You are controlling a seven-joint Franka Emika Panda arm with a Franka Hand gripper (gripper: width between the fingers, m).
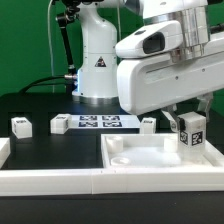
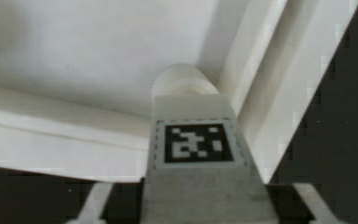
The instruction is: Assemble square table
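The slab (image 1: 150, 157) lies flat on the black surface (image 1: 40, 105), rim up, at the exterior view's right and just behind the front barrier rail (image 1: 60, 182). We see no leg but the held one on it in either view.

The held leg (image 1: 191, 131) stands in the slab's near corner on the exterior view's right. In the wrist view, the held leg (image 2: 194, 140) points tip-first at the inner corner of the slab (image 2: 87, 60), where two rim walls meet.

The hand (image 1: 188, 120) is closed on this leg, one finger on each side, with the tag facing outward.

Three loose legs (image 1: 62, 124) lie apart on the surface behind the slab: two to the exterior view's left of the marker board (image 1: 98, 122) and one just to its right.

We judge the task to be at an early stage:
1. First leg: gripped and standing in its corner, being screwed in.
2. Remaining three legs: not yet picked up.
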